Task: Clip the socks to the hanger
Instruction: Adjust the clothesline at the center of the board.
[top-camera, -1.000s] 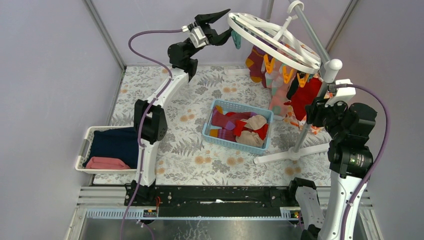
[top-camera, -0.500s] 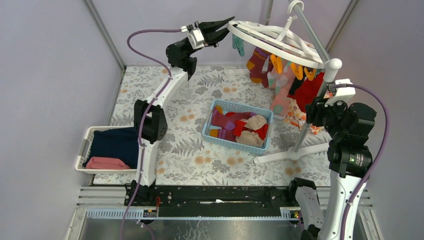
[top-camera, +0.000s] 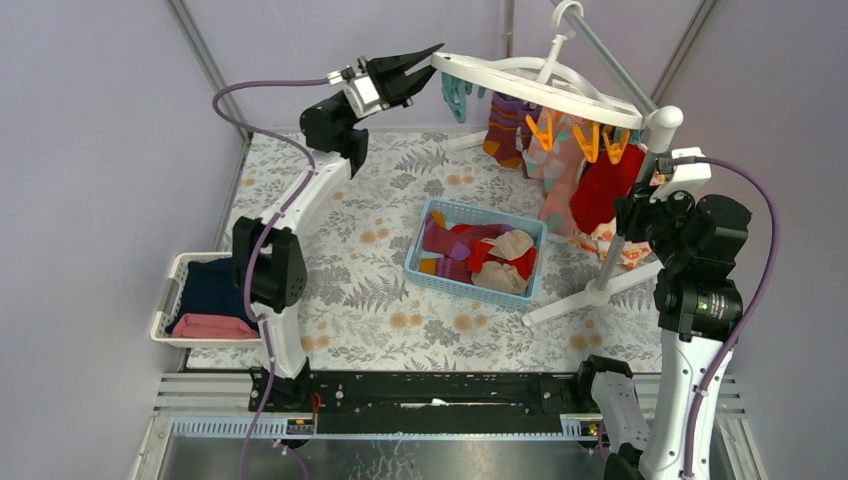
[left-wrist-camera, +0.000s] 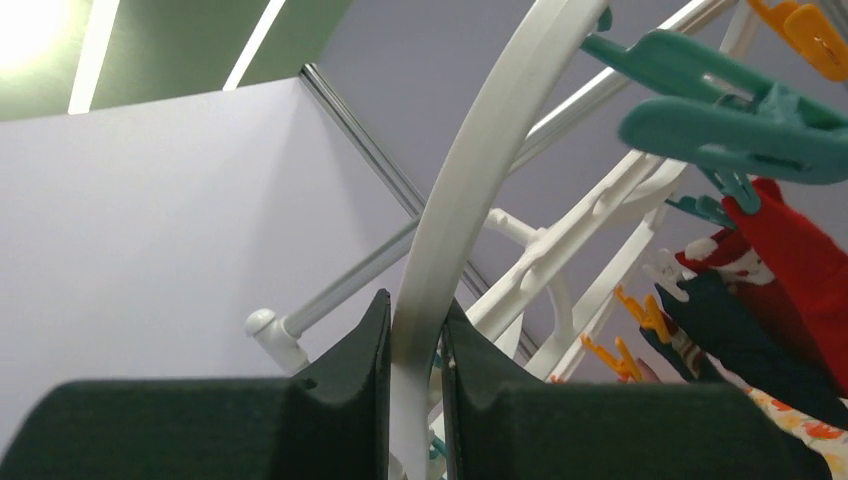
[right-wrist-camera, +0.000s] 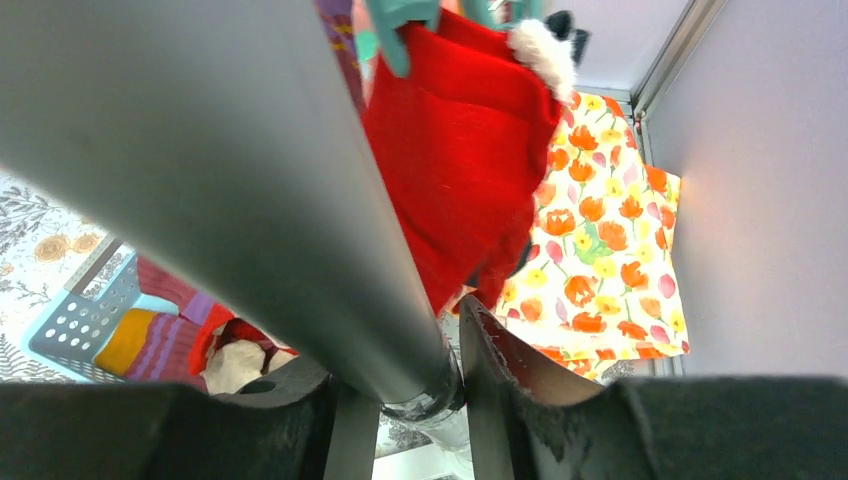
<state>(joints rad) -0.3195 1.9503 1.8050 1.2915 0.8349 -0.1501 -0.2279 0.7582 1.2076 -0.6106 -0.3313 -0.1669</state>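
The white oval hanger hangs high at the back with orange and teal clips. Several socks hang from it: maroon, pink, and red. My left gripper is shut on the hanger's left rim, seen between my fingers in the left wrist view. My right gripper is shut on the grey rack pole, with a red sock hanging just beyond. More socks lie in the blue basket.
The rack stand's white feet spread across the floral mat. An orange floral cloth lies at the right by the wall. A white basket with folded navy and pink cloth sits at the left.
My left gripper moved left and pulled the hanger's rim with it. The hanger turned and shifted left, the hanging socks swung, and the rack pole and foot shifted.
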